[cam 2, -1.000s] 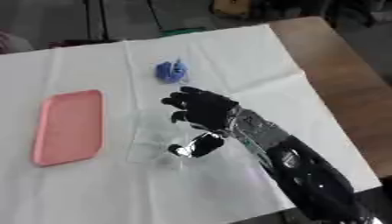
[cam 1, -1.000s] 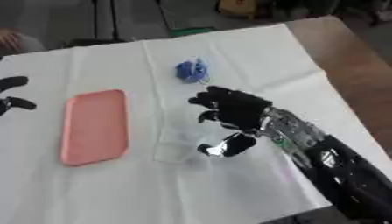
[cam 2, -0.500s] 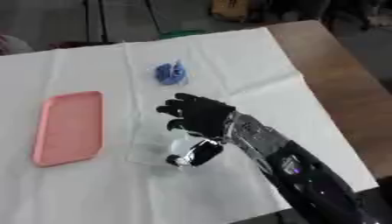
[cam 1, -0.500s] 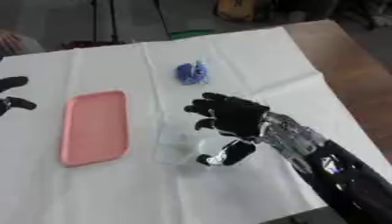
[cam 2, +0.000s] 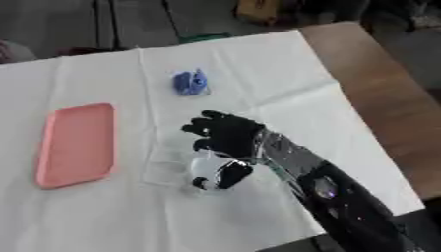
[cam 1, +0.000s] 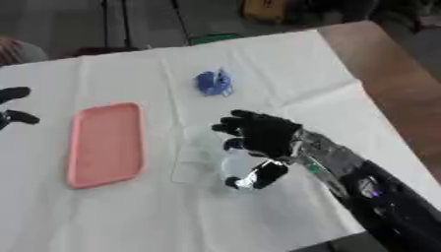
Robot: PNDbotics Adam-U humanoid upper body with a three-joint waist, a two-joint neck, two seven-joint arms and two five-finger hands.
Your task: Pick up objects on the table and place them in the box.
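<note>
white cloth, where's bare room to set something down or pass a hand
Bare cloth lies along the near edge, below the pink tray and the right hand, and across the far strip behind the blue object. It is crowded mid-table, where the right hand hovers open over a clear container beside the tray. The left hand shows at the left edge.

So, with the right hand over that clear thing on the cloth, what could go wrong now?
1. The clear object barely shows against the white cloth, so the right hand, fingers open around it, may grasp it off-centre and drop it.
2. The cloth is creased; dragging the object could bunch it up.
3. The pink tray lies close by on the left, so a slipped object might knock it.
</note>
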